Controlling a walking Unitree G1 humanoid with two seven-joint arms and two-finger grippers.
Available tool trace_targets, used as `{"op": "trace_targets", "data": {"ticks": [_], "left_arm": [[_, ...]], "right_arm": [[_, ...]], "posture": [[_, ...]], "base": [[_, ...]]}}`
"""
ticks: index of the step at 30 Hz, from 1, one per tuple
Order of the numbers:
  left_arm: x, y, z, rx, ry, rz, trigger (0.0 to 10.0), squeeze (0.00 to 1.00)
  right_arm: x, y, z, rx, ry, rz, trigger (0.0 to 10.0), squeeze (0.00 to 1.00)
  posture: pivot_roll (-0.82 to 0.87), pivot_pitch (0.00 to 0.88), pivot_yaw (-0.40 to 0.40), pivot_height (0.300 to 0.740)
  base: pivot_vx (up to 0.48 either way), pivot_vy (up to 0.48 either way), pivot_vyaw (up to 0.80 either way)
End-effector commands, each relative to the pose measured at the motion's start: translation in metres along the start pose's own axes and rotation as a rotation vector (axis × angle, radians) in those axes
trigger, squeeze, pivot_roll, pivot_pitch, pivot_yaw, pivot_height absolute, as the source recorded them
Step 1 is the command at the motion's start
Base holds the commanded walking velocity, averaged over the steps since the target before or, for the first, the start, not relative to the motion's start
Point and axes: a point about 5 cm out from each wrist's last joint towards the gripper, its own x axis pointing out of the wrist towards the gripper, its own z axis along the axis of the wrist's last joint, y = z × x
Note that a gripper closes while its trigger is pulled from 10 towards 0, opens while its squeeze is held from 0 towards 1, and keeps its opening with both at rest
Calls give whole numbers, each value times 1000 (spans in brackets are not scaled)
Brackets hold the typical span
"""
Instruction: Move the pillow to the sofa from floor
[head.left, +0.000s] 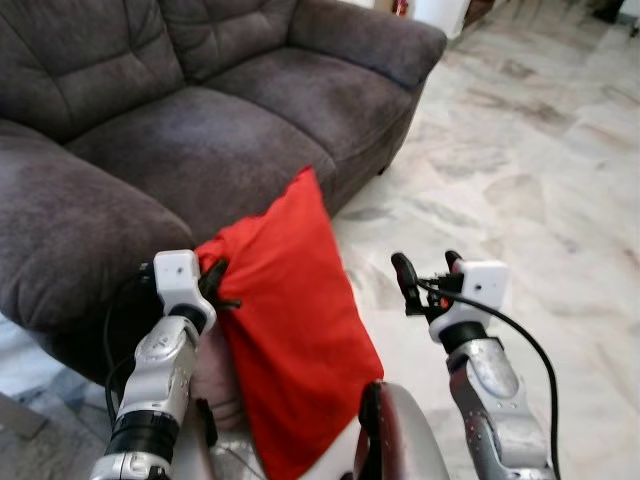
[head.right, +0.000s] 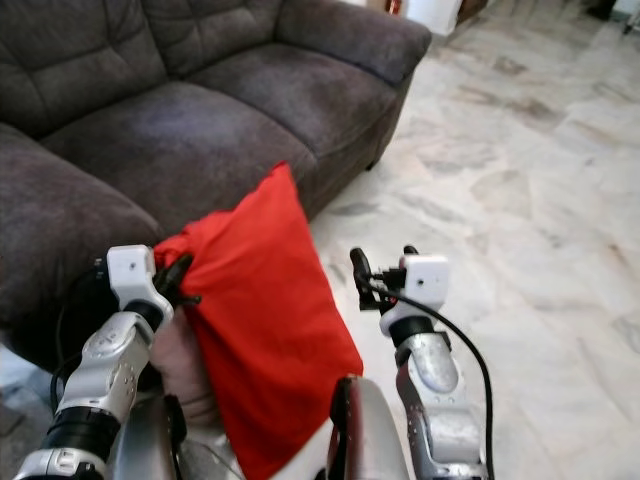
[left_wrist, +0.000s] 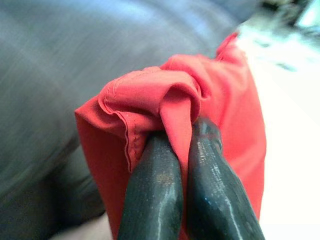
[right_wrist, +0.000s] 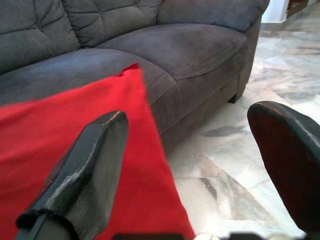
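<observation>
Head stereo pair: looked forward and down from above both arms, facing the grey sofa (head.left: 200, 120) and marble floor (head.left: 540, 180); the two eyes shared nearly the whole scene, the right eye offset slightly sideways. Left wrist camera: sat very close behind the left gripper (left_wrist: 181, 145), looking along its fingers at bunched fabric of the red pillow (left_wrist: 200, 90), background blurred. Right wrist camera: looked low along the right gripper (right_wrist: 192, 165) toward the sofa front, sharing pillow, sofa and floor with the head views.
</observation>
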Motion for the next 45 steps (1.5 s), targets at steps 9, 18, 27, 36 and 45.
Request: {"op": "trace_targets", "data": {"ticks": [9,18,27,36,45], "left_arm": [[-18,-24,47,167,-208,-52,10000,0],[-29,-27,40,218,-190,-47,10000,0],[-29,-36,34,235,-171,-83,10000,0],[-31,-36,28,216,-153,-76,10000,0],[-31,-38,27,208,-156,-82,10000,0]], "right_arm": [[-3,-12,-5,-7,-24,-44,10000,0],[-4,-9,-3,4,-36,-49,10000,0],[1,-6,1,8,-60,-47,10000,0],[2,-6,6,9,-90,-51,10000,0],[4,-6,11,17,-126,-50,10000,0]], "posture": [[140,0,-59,498],[139,0,-80,498],[129,0,-81,498],[121,0,-81,498],[122,0,-83,538]], "base": [[0,0,0],[216,0,0],[137,0,0],[0,0,0],[0,0,0]]}}
